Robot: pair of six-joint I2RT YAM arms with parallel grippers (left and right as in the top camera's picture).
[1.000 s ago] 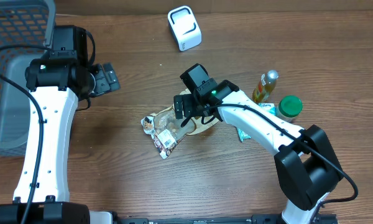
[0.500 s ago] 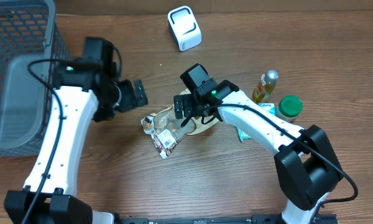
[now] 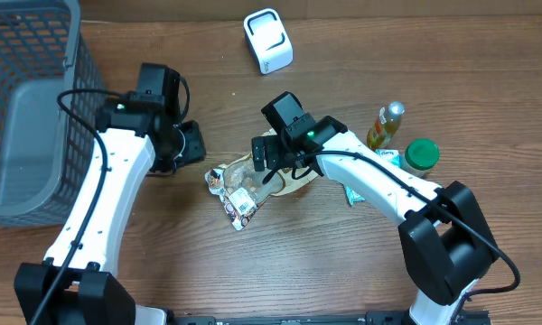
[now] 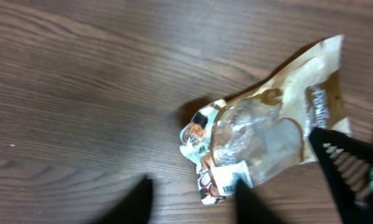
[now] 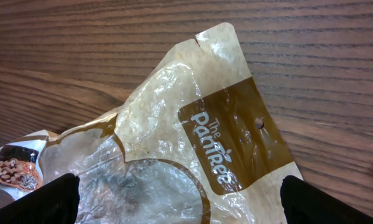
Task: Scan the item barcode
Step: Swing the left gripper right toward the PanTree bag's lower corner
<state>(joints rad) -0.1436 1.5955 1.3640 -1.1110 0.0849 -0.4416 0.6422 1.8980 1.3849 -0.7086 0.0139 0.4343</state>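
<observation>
Brown wooden table [image 3: 343, 271] carries a crumpled Pantree snack bag [image 3: 244, 185] at its centre, with a white label at the bag's near end. The right gripper [image 3: 269, 156] hangs over the bag's far right end, fingers spread wide and clamping nothing. The left gripper [image 3: 191, 144] sits just left of the bag, its blurred fingers partly apart and empty. A white barcode scanner [image 3: 268, 41] stands at the far side, well apart from the bag. A mesh basket [image 3: 36, 54] sits far left.

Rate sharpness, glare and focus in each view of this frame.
Overhead: sharp, evenly lit, no glare. Left wrist: slightly soft, snack bag clearly outlined, left fingers dark smudges. Right wrist: crisp, bag print legible, mild sheen on its film, right fingers out of focus.
</observation>
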